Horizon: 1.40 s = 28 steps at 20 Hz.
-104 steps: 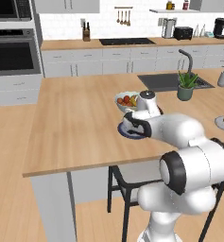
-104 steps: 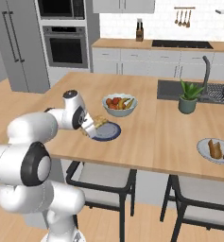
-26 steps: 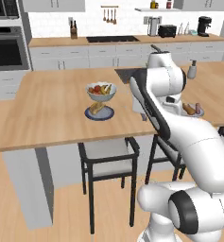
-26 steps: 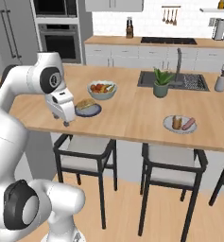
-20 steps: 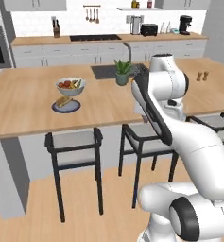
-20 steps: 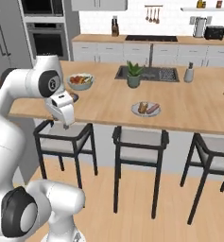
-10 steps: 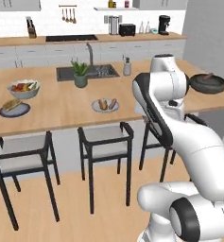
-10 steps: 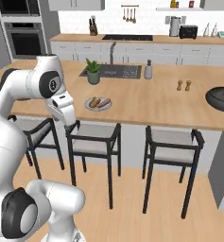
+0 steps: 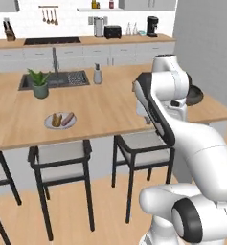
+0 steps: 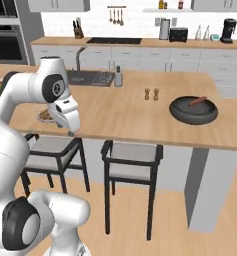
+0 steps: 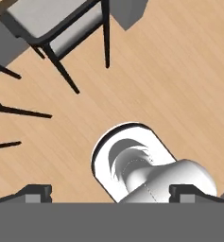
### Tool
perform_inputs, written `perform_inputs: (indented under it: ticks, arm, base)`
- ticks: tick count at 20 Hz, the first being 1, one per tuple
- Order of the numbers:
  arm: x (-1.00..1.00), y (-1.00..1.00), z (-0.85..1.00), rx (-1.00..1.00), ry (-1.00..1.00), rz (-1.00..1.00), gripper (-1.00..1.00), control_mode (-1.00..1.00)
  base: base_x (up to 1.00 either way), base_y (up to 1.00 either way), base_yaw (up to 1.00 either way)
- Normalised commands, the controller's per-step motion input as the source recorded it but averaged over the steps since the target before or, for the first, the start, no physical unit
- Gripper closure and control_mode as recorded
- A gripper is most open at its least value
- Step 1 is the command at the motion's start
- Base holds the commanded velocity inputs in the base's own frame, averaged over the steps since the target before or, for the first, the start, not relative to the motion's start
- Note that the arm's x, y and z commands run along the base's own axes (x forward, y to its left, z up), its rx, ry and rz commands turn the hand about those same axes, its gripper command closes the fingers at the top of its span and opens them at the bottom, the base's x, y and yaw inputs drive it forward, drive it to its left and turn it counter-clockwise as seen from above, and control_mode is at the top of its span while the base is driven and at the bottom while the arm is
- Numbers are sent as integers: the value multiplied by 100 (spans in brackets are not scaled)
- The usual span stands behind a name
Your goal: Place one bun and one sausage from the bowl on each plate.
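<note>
The bowl (image 10: 193, 110), wide, dark and thick-rimmed, sits on the wooden counter (image 10: 140, 117) toward its right end in the right base view, with a reddish sausage (image 10: 197, 101) lying across its far side. In the left base view the bowl (image 9: 194, 95) peeks out from behind the white arm at the counter's (image 9: 100, 107) right edge. A pale plate (image 9: 60, 120) rests near the counter's front edge in the left base view, carrying a bun (image 9: 56, 119) and a sausage (image 9: 67, 118) side by side; in the right base view the plate (image 10: 44, 116) is mostly hidden behind the arm.

The tool (image 10: 71, 131) hangs off the counter's front edge, above a stool (image 10: 52, 147), pointing downward. In the hand view the tool (image 11: 110, 194) looks at the wooden floor (image 11: 170, 71) and at a grey stool seat (image 11: 61, 23), its two dark fingertips (image 11: 35, 193) set far apart near the view's left and right sides, with nothing between them: the jaws stand wide and hold nothing.

Further back on the counter are a sink (image 9: 55, 80), a potted plant (image 9: 39, 82), a soap bottle (image 9: 98, 74) and two small shakers (image 10: 151, 94).
</note>
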Motion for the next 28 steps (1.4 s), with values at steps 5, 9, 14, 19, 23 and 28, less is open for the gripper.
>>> perform_inputs:
  ticks: [5, 9, 14, 19, 23, 28]
  arm:
    - [0, 0, 0, 0, 0, 0, -100, 100]
    - [0, 0, 0, 0, 0, 0, -100, 100]
    - [0, 0, 0, 0, 0, 0, -100, 100]
    - [0, 0, 0, 0, 0, 0, -100, 100]
    - [0, 0, 0, 0, 0, 0, -100, 100]
    - [66, -12, -19, 2, 0, -6, -100, -100]
  base:
    - [35, -100, 5]
    - [30, -100, 13]
    - [77, -98, 20]
    - [98, -55, 6]
    - [98, -20, 0]
    - [17, 0, -1]
